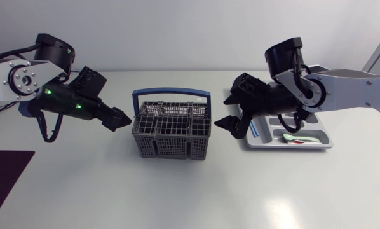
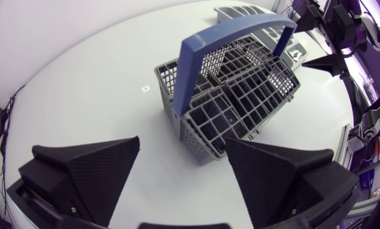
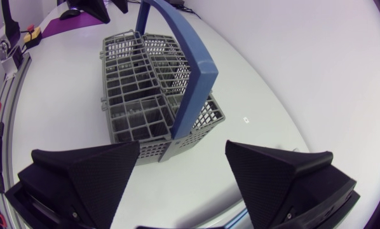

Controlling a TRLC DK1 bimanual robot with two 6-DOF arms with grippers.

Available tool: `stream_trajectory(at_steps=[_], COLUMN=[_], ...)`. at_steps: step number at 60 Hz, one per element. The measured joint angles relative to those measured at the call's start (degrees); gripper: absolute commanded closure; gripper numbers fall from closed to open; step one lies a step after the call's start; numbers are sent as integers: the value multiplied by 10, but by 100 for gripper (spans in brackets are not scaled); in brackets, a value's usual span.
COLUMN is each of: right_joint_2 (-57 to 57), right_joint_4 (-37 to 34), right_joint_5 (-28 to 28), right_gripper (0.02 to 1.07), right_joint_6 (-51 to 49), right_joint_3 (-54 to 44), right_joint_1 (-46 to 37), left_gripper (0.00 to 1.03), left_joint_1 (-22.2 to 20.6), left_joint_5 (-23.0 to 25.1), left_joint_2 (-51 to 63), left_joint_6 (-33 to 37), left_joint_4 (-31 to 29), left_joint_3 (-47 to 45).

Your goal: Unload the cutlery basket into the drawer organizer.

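Observation:
The grey cutlery basket (image 1: 172, 130) with its upright blue handle (image 1: 171, 93) stands mid-table; I see no cutlery sticking out of its compartments. My left gripper (image 1: 118, 119) hovers just left of it, open, and the left wrist view has the basket (image 2: 234, 95) ahead of the empty gripper (image 2: 183, 172). My right gripper (image 1: 227, 111) is just right of the basket, open and empty. The right wrist view looks along the basket (image 3: 145, 89) from beyond that gripper (image 3: 183, 172). The grey drawer organizer (image 1: 285, 146) lies under my right arm and holds a blue utensil (image 1: 255, 129) and a white-green one (image 1: 298, 137).
A dark purple mat (image 1: 6, 168) lies at the table's front left corner. Bare white tabletop stretches in front of the basket and behind it. The organizer (image 2: 241, 11) shows past the basket in the left wrist view.

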Motion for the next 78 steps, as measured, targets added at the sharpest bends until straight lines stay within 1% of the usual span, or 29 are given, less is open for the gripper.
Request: stream_trajectory(at_steps=[1, 2, 4, 5, 8, 9, 11, 24, 31, 48, 57, 66, 78], right_joint_2=[-2, -3, -8, -10, -16, -18, -21, -19, -2, 66, 66, 36, -51], right_joint_4=[0, 0, 0, 0, 0, 0, 0, 5, 26, 67, 69, 66, 67], right_joint_5=[0, 0, 0, 0, 0, 0, 0, -1, -2, -2, -1, 1, 0], right_gripper=[50, 56, 72, 79, 99, 102, 102, 102, 102, 102, 102, 102, 101], right_joint_6=[2, 3, 5, 7, 11, 13, 17, 38, 48, 50, 50, 54, 58], right_joint_3=[0, 0, -2, -3, -8, -9, -11, -12, -12, -10, -7, -9, -29], right_joint_1=[1, 3, 5, 7, 13, 15, 19, 48, 56, 56, 56, 56, 47], left_gripper=[26, 29, 50, 58, 85, 92, 100, 100, 100, 100, 100, 100, 100], left_joint_1=[-2, -4, -6, -7, -11, -12, -14, -43, -55, -59, -62, -63, -62], left_joint_5=[0, 0, 0, 0, 1, 0, 1, 1, 2, 2, 2, 6, 20], left_joint_2=[1, 2, 3, 3, 3, 3, 3, 12, 30, 78, 77, 49, -47], left_joint_6=[0, 0, 0, -1, -7, -10, -13, -31, -40, -42, -46, -54, -54], left_joint_4=[1, 1, 5, 8, 21, 25, 32, 66, 72, 94, 97, 74, 45], left_joint_3=[0, -2, -4, -6, -10, -11, -13, -14, -14, -10, -9, -9, -9])
